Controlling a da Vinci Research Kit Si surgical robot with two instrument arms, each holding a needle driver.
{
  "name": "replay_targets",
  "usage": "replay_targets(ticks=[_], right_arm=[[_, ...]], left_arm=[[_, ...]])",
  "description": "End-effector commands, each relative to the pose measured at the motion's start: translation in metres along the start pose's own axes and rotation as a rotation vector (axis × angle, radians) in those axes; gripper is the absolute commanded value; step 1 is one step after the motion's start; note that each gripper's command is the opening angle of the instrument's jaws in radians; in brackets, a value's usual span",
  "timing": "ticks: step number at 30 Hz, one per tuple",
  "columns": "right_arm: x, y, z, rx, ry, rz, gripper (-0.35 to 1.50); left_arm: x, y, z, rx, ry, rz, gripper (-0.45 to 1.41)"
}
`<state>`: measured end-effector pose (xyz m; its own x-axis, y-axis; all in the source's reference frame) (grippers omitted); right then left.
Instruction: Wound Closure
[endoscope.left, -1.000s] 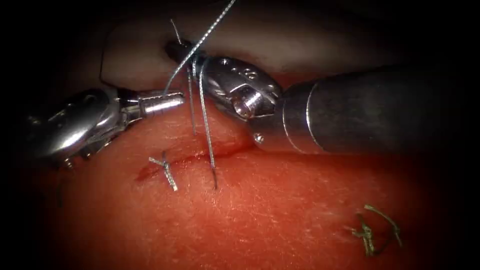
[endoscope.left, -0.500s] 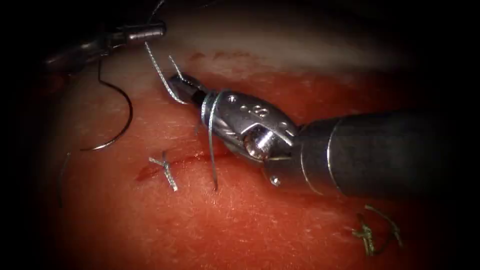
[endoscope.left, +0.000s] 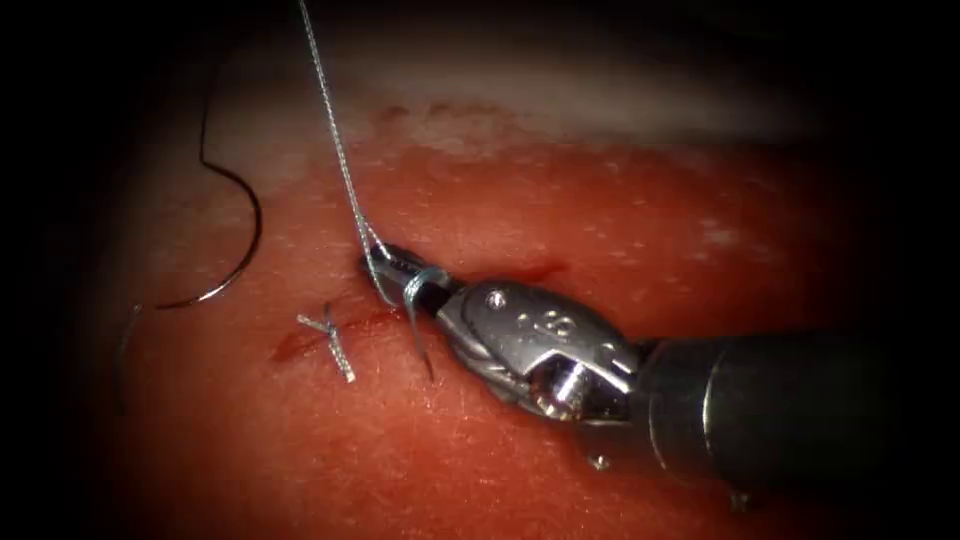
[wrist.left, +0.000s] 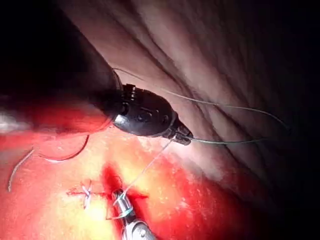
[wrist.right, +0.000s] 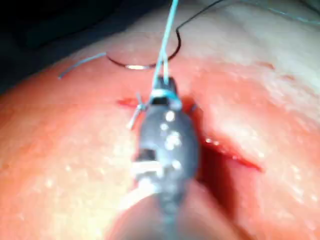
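Steel needle (endoscope.left: 232, 235) lies free on the tissue (endoscope.left: 560, 190), left of the cut (endoscope.left: 340, 325); both grippers, right (endoscope.left: 385, 262) and left (wrist.left: 184, 136), clamp thread (endoscope.left: 335, 140).

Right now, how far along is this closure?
Done: one knotted stitch crosses the cut's left end. In hand: what looks like a second stitch's knot. The thread is looped round the right tool, whose jaws are shut on it, and the left tool grips the strand too. The needle lies free on the tissue, left of the cut. Left: the cut gapes beyond these stitches.
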<state>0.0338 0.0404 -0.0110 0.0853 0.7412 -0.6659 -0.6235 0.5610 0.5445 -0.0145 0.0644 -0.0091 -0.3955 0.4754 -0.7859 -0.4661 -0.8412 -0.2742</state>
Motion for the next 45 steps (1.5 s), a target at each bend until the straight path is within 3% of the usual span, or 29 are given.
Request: replay_targets(ticks=[1,12,24,30,38,45], right_arm=[[-0.0010,-0.0006,-0.0003,0.006,-0.003,-0.003,-0.35],[-0.0044,-0.0012,-0.0030,0.024,-0.045,-0.049,-0.35],[-0.0071,-0.0027,-0.0041,0.037,-0.087,-0.066,-0.35],[-0.0073,-0.0034,-0.0047,0.043,-0.094,-0.069,-0.35],[-0.0062,-0.0036,-0.0050,0.045,-0.085,-0.059,-0.35],[-0.0057,-0.0043,-0.0044,0.042,-0.080,-0.066,-0.35]], left_arm=[[0.0013,-0.0011,0.0001,0.020,-0.007,0.012,-0.35],[0.0092,-0.0058,-0.0022,0.098,-0.031,0.076,-0.35],[0.0109,-0.0089,-0.0020,0.115,-0.046,0.118,-0.35],[0.0120,-0.0107,-0.0015,0.142,-0.063,0.168,-0.35],[0.0153,-0.0149,-0.0014,0.227,-0.140,0.286,-0.35],[0.0178,-0.0169,-0.0005,0.373,-0.282,0.574,-0.35]])
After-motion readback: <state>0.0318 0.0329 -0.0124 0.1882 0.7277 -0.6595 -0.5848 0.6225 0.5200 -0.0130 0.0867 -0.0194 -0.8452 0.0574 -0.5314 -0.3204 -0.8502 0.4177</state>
